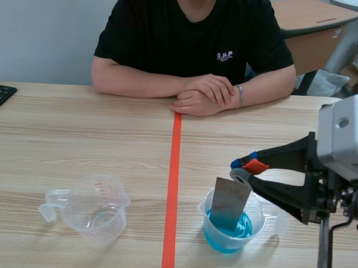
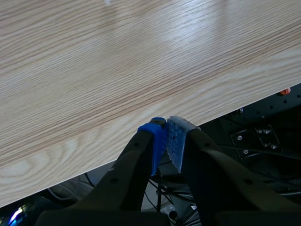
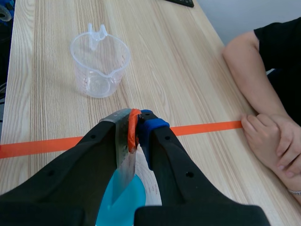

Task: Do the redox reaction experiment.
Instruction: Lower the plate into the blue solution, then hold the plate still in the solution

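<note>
Right end effector (image 1: 243, 170) pinches the top edge of a thin grey rectangular metal plate (image 1: 228, 200). We read the upright hold as deliberate: the plate's lower end dips into the blue solution (image 1: 222, 240) in the clear plastic beaker (image 1: 206, 212), probably so the two react.

An empty clear plastic measuring cup (image 1: 97, 209) stands well apart, across the orange tape line (image 1: 172, 187).

Left end effector (image 2: 165, 131) is pressed together on nothing at the near edge of the light wooden surface (image 2: 117, 56); the scene view does not show it.

The liquid hides how deep the plate sits. In the right wrist view the fingers (image 3: 84, 169) cover most of the beaker.

Blue liquid (image 1: 225, 240), grey metal sheet (image 1: 230, 197), clear cup (image 1: 97, 209)
</note>
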